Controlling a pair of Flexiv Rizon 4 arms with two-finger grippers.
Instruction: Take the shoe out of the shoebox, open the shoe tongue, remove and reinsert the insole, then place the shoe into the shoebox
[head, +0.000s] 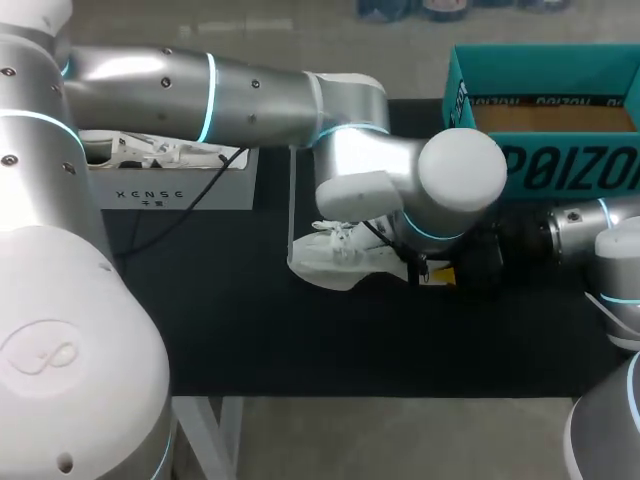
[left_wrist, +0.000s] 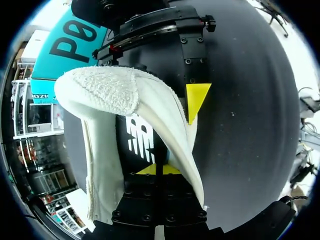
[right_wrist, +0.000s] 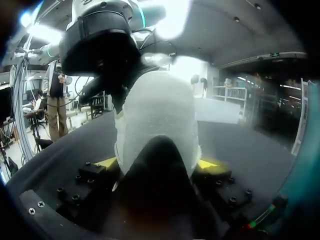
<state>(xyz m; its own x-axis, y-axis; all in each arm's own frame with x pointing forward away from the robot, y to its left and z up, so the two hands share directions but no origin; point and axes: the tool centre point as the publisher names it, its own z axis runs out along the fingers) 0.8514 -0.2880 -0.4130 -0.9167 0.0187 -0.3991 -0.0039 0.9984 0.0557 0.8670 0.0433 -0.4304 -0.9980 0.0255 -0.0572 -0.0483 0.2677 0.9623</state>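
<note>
A white shoe (head: 335, 255) lies on the black mat, laces up, toe toward the left and heel toward my right arm. My right gripper (head: 450, 272) is shut on its heel; in the right wrist view the white heel (right_wrist: 160, 110) fills the gap between the right gripper's (right_wrist: 157, 163) yellow tips. My left arm reaches across from the left, and its wrist hides its gripper in the head view. In the left wrist view my left gripper (left_wrist: 157, 170) is inside the shoe's opening, tips pinched together on the near edge of the black insole (left_wrist: 140, 140). The teal shoebox (head: 530, 60) stands open at the back right.
A white box (head: 170, 185) with cables on it sits at the back left. The black mat (head: 250, 330) runs to the table's front edge. The shoebox wall (left_wrist: 70, 45) stands close behind the right gripper's fingertip (left_wrist: 197, 100).
</note>
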